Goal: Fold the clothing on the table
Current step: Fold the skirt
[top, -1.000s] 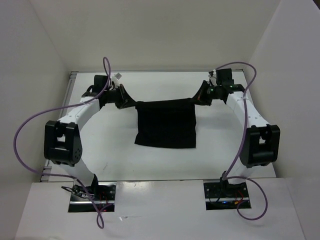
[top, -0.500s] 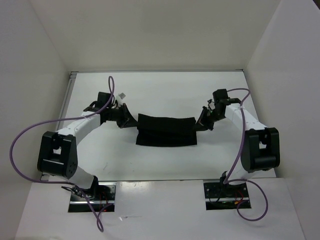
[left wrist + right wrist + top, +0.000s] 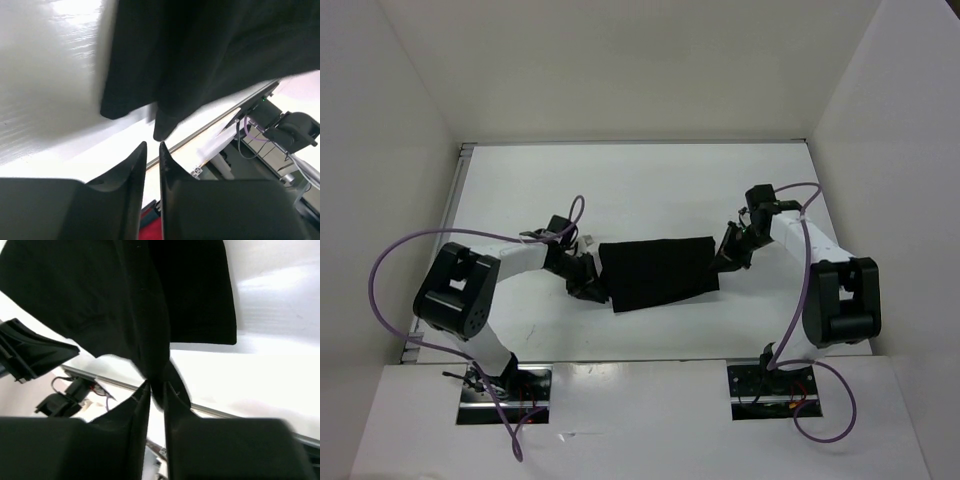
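The black clothing (image 3: 660, 272) lies as a folded band on the white table (image 3: 650, 190), towards the near half, stretched between the two grippers. Its left end sags nearer the robot than its right, so the band sits a little askew.

The left gripper (image 3: 152, 147) is at the cloth's left end. Its fingers stand a narrow slit apart with nothing between them, and a corner of the fabric hangs just off the tips.

The right gripper (image 3: 156, 386) shows the same narrow slit, but here a pinched ridge of fabric runs right down into the fingertips. I cannot tell whether it is clamped or only resting there.

That right end is the worry, I think. If that arm draws away with the cloth caught, it would drag the top layer and pull the fold open. On the left, the loose corner is so close to the tips that a sideways move could snag it and flip it. The skewed left end may also make any further fold uneven.
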`<action>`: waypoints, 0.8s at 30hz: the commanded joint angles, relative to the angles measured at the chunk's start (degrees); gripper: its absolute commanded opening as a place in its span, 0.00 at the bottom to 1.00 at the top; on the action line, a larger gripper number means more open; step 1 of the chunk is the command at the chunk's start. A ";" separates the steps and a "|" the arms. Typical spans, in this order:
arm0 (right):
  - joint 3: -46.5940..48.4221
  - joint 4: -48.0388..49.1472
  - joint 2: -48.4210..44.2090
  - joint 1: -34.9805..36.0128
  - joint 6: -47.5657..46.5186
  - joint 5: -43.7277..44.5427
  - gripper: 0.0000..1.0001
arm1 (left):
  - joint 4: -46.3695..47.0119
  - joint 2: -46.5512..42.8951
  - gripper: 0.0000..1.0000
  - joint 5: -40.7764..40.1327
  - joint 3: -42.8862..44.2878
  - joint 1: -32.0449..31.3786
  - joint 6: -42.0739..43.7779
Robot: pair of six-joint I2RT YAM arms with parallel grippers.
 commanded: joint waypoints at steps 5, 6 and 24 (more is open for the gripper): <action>5.21 -4.58 -2.24 -0.51 -0.57 5.51 0.36 | -4.50 -4.34 0.37 1.42 8.74 -0.13 0.38; 7.75 -5.56 -2.95 -0.51 -0.57 6.84 0.36 | -5.39 -5.50 0.39 0.72 9.98 -0.13 0.38; 14.97 6.20 8.64 -0.51 0.22 16.52 0.41 | -1.01 -1.38 0.44 -18.09 18.61 3.73 0.64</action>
